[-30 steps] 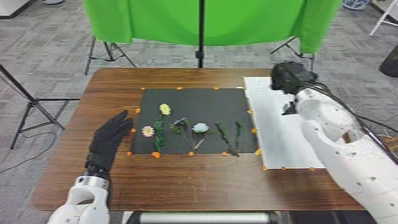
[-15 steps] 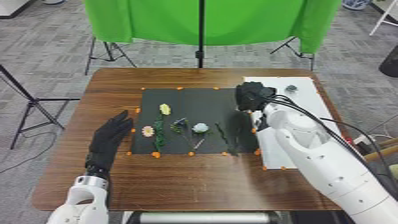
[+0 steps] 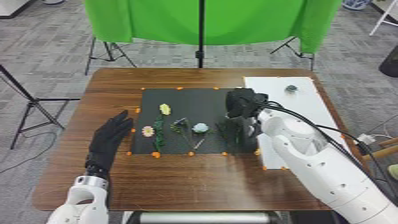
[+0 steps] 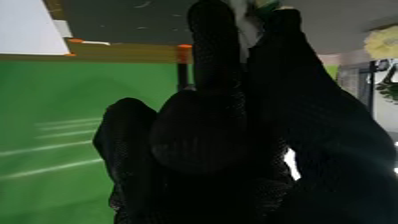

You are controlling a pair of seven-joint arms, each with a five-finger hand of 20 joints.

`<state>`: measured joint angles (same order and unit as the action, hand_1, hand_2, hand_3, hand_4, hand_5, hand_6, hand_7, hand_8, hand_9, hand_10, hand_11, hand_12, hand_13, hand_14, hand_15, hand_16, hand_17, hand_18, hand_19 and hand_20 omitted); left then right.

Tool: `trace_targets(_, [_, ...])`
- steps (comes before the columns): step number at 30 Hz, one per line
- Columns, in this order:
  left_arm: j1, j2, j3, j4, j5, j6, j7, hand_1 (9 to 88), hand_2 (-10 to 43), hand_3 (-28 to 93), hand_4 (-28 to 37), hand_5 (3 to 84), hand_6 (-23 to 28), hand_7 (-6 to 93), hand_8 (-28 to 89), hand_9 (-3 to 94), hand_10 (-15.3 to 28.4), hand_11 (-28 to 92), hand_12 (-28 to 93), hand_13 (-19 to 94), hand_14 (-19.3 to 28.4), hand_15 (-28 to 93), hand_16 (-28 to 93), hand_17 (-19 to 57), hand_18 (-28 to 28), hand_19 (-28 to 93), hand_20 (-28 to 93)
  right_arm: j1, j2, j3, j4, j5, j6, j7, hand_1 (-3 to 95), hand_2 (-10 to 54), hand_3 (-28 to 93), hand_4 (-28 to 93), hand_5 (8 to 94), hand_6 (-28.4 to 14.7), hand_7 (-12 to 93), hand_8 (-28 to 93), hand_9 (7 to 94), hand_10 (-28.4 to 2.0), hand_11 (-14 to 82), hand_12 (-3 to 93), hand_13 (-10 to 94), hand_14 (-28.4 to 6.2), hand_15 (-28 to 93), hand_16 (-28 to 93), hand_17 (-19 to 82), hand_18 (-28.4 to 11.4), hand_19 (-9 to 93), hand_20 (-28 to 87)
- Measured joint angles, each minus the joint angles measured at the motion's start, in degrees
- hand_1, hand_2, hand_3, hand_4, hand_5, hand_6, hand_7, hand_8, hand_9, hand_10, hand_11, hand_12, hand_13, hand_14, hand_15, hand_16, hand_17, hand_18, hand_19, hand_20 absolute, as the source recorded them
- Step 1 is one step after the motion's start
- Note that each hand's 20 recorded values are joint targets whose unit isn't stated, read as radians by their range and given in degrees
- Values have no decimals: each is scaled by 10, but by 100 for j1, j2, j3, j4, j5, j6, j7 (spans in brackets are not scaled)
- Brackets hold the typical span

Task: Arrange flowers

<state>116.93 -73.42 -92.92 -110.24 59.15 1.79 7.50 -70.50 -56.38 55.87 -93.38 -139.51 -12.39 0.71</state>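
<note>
So, nearest first: the counter [image 3: 147, 187] is made of smooth brown wood, and the left hand [image 3: 108, 136] is parked beside the mat [image 3: 195, 95], straight-fingered, with nothing held. On that flat dark mat, edged with orange bits, the pickings are laid out: thin green stems [image 3: 221, 132], a pink bloom [image 3: 147, 131] with a pale-rimmed face, a puffy, rounded pale-blue bloom [image 3: 200, 128], and a longish yellow bloom [image 3: 164, 109].

Now the news: the right hand [image 3: 242, 102] has been swung off the white sheet [image 3: 311, 117] and brought over the mat's right side. Its black knit finger and thumb are held slightly apart, and no clear grip on anything can be made out. On the sheet's far part, a small dark-green tuft [image 3: 290, 88] has been uncovered. Probably one piece is placed, then, and a stem is wanted next. Neighbouring stems could get snagged, tbh. Behind it all, soft green cloth [image 3: 147, 20] is hung in folds.
</note>
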Motion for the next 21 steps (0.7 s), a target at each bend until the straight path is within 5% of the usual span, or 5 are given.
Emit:
trace_targets(8, [0,-1,0,0,3,-4,3,206,-14,645,-235,417,37,53,-51,433,112,86,135,308,138,82,12,36,97,10,153,-40,-2,140,-158,-54,-953,-99,427,-95,666,-193,653,20,183,-92,722,-129,157,205,842,-31,655,344,602,-123,932,608])
trace_targets(21, [11,-7,-7,-4,3,-4,8,206,-17,646,-234,416,37,52,-51,433,112,86,135,309,138,82,12,36,97,10,153,-43,43,442,-462,458,-1179,-76,291,-95,643,-193,621,4,152,-84,700,-139,146,206,824,-48,644,341,581,-141,932,596])
